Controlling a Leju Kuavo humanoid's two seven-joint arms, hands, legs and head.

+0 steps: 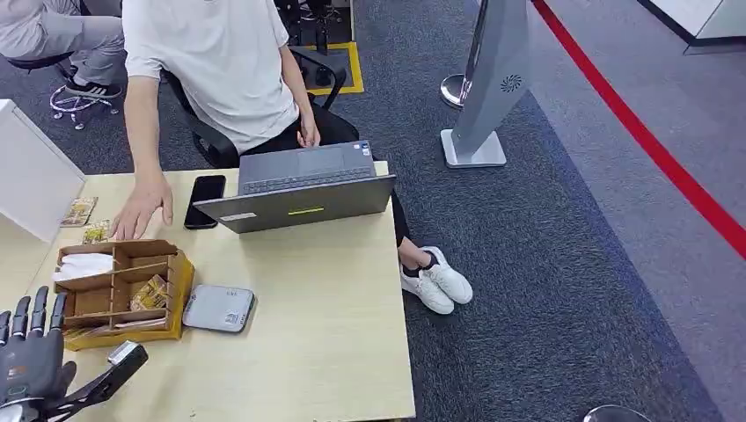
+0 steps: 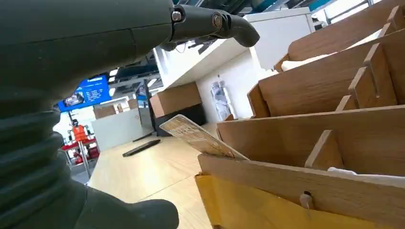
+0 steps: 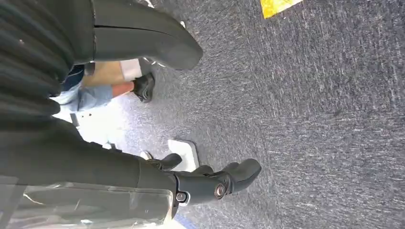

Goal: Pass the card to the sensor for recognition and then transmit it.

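On the desk (image 1: 334,299): a wooden organizer (image 1: 119,294) at the left edge, with a sensor (image 1: 218,309) just right of it and cards (image 1: 88,221) behind it. Farther back, a phone (image 1: 204,200) lying left of a laptop (image 1: 299,186), with a person's hand (image 1: 141,207) resting left of the phone. Near the organizer's front corner, the left robot hand (image 1: 35,369).

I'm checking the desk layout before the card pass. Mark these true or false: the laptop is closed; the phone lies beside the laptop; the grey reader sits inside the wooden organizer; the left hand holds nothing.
1. The grey laptop is closed: false, it stands open.
2. The black phone lies beside it: true.
3. The flat grey card reader sits inside the wooden compartment organizer: false, it lies on the table beside it.
4. The left hand holds nothing: true.
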